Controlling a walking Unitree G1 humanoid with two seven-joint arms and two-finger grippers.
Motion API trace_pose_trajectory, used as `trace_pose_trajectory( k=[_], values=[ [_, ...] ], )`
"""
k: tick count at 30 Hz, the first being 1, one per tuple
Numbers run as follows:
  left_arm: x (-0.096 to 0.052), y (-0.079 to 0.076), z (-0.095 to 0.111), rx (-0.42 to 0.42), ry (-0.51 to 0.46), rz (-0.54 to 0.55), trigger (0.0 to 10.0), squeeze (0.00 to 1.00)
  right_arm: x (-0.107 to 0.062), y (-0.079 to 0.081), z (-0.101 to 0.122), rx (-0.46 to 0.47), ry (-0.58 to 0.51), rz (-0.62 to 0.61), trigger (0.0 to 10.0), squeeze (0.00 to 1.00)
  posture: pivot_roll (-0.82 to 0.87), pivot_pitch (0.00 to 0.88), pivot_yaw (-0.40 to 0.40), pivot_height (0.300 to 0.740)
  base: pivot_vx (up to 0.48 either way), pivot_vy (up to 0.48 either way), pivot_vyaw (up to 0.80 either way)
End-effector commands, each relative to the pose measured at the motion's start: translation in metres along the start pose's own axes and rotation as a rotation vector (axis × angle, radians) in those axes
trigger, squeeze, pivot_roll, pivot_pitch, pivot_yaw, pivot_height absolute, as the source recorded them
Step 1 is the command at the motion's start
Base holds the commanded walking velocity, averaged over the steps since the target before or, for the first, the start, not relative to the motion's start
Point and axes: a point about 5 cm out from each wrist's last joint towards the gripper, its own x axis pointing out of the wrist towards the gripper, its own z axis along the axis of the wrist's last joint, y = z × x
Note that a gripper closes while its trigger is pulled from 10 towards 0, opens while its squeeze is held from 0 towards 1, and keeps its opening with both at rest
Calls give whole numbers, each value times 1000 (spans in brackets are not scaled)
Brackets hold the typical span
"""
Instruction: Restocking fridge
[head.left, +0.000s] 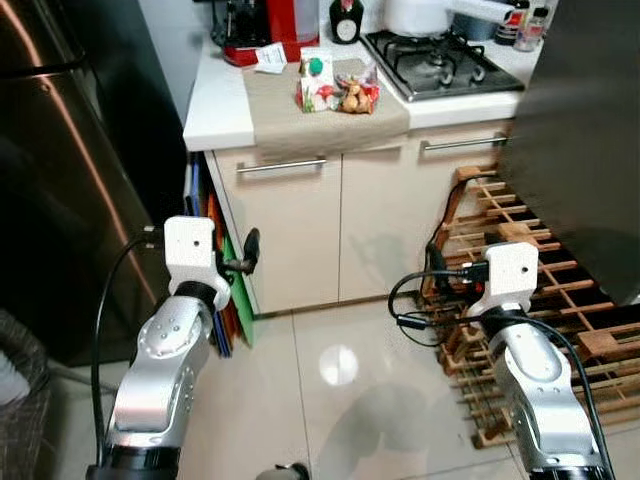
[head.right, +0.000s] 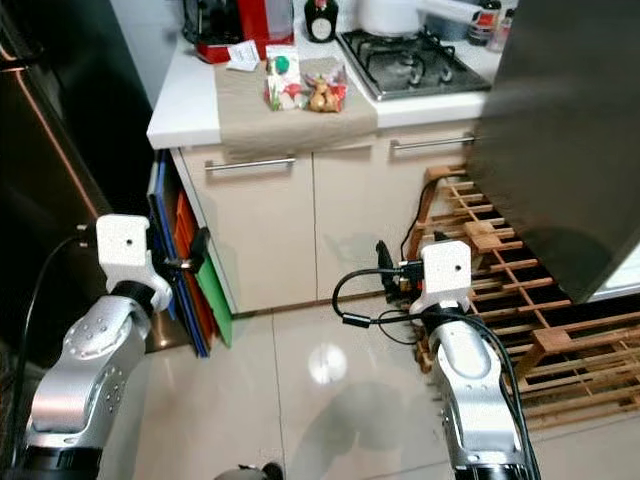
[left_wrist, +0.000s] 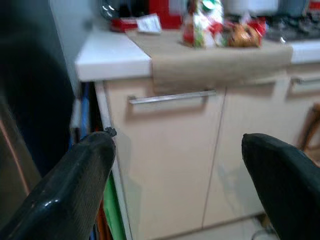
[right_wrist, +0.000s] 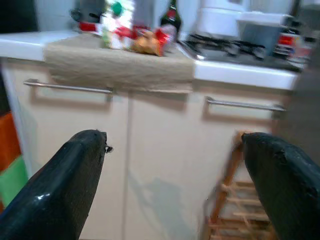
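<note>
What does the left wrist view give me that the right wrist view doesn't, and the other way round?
Left wrist view: the fridge's dark side and a white card. Right wrist view: a dark bottle and sauce bottles. Shared: the beige cloth, snack packets and a cabinet handle, seen past the open left pincer and open right pincer.

Counter (head.left: 222, 105); cloth (head.left: 320, 115); perhaps snack packets (head.left: 338, 92).

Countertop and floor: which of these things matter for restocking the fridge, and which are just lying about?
For the job:
- carton and snack bag on the beige cloth
- dark fridge at left
- left gripper and right gripper, both with jaws open, holding nothing

Lying about:
- red appliance
- dark bottle
- hob with white pot
- wooden rack
- boards beside the cabinet
</note>
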Motion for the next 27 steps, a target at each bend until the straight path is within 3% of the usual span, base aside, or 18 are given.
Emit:
trace_pose_trajectory(
  k=[1, 3, 7, 12, 27],
  values=[
    [4, -3, 2, 10, -17, -36, 10000, 0, 2, 6, 3, -36, -13, 19, 10000, 0, -92, 0, 61, 740, 0, 0, 494],
    [5, -8, 13, 10, -93, -98, 10000, 0, 3, 8, 4, -75, -25, 8, 10000, 0, -94, 0, 60, 740, 0, 0, 0],
    [16, -3, 35, -24, -185, -64, 10000, 0, 6, 10, 15, -66, -88, -23, 10000, 0, -96, 0, 59, 740, 352, 0, 0],
    [22, -10, 35, -26, -204, -92, 10000, 0, 16, 15, 22, -29, -129, -50, 10000, 0, -108, 0, 61, 740, 480, 0, 0],
    [33, -15, 41, -35, -247, -98, 10000, 0, 28, 18, 29, -48, -157, -37, 10000, 0, -103, 0, 58, 740, 480, 0, 0]
  ],
)
